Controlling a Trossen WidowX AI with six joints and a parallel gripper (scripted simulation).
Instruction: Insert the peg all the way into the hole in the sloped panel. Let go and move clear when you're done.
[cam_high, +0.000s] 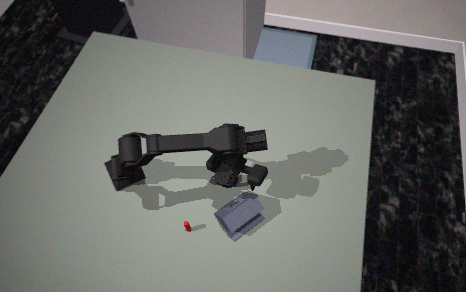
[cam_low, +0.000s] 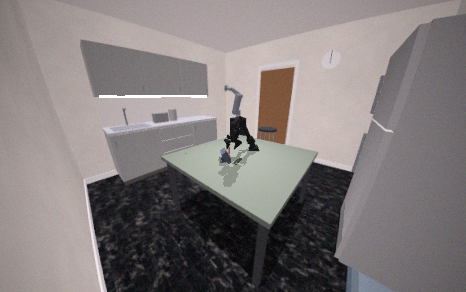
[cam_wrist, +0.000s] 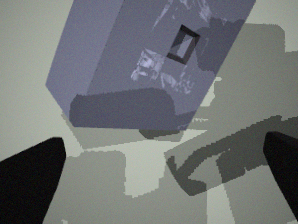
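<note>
A: Tool (cam_high: 243, 176) state?
B: Jaws spread wide, nothing between them. It hangs over the sloped panel (cam_high: 240, 216); the hole (cam_wrist: 181, 44) shows in the wrist view.
A: Peg?
B: Red peg (cam_high: 187, 226) stands upright on the desk (cam_high: 310, 150), near the panel's side, apart from the tool.

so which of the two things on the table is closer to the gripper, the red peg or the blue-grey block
The blue-grey sloped block: it lies just below the open, empty gripper. The small red peg stands farther off, to the block's left.
</note>
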